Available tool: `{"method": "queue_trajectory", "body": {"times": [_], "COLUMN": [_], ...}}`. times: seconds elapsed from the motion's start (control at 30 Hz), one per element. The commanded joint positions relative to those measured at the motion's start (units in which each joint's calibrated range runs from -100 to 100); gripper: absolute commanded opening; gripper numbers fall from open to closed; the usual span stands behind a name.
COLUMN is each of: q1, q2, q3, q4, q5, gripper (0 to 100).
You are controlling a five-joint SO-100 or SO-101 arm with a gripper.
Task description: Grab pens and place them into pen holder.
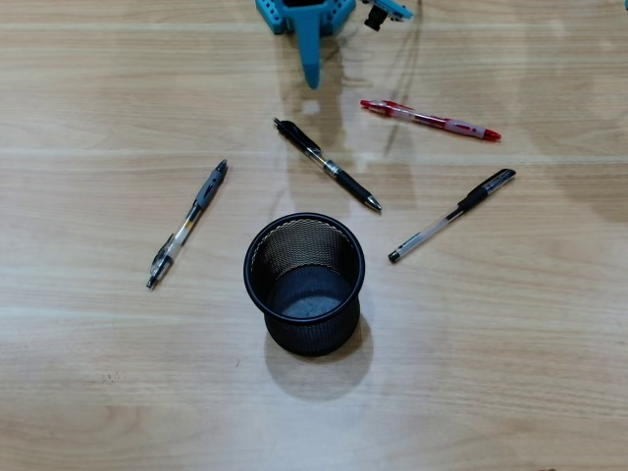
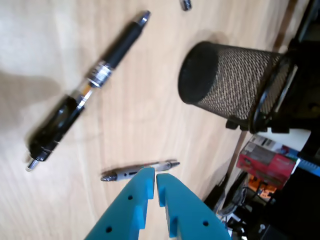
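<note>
— Pen holder [image 1: 304,285]: where is it?

— Lower centre of the overhead view, empty, with four pens lying flat around it. My gripper [image 1: 312,74] is at the top centre.

— Nearest pen?

— The black pen [image 1: 327,165], just below my tip, its long axis slanting from upper left to lower right.

— Your jaws?

— In the wrist view my fingers [image 2: 142,187] are nearly pressed together, holding nothing, touching nothing.

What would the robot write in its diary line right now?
gripper: shut, empty | pens on table: four | pen holder: empty, upright
</note>
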Motion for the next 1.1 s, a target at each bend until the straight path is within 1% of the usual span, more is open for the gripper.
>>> {"method": "queue_trajectory", "body": {"times": [0.0,0.07,0.1,0.27,0.4,0.47,0.53,0.67,0.73,0.9,1.07], "q1": [1.79,2.98,3.80,7.10,9.38,9.75,10.75,13.31,14.59,16.97,18.43], "q2": [2.45,4.06,5.51,15.44,25.21,30.39,35.57,45.08,49.07,56.89,63.34], "q3": [-6.28,-8.81,-10.44,-20.03,-30.35,-36.23,-43.83,-60.94,-68.09,-79.85,-83.29], "q4": [0.10,0.01,0.01,0.65,1.10,4.29,11.49,28.89,34.81,36.45,36.55], "q5": [-0.34,-1.34,-3.07,-13.17,-22.96,-27.05,-30.45,-34.17,-35.00,-39.14,-44.17], "gripper": [2,2,2,2,2,2,2,2,2,2,2]}}
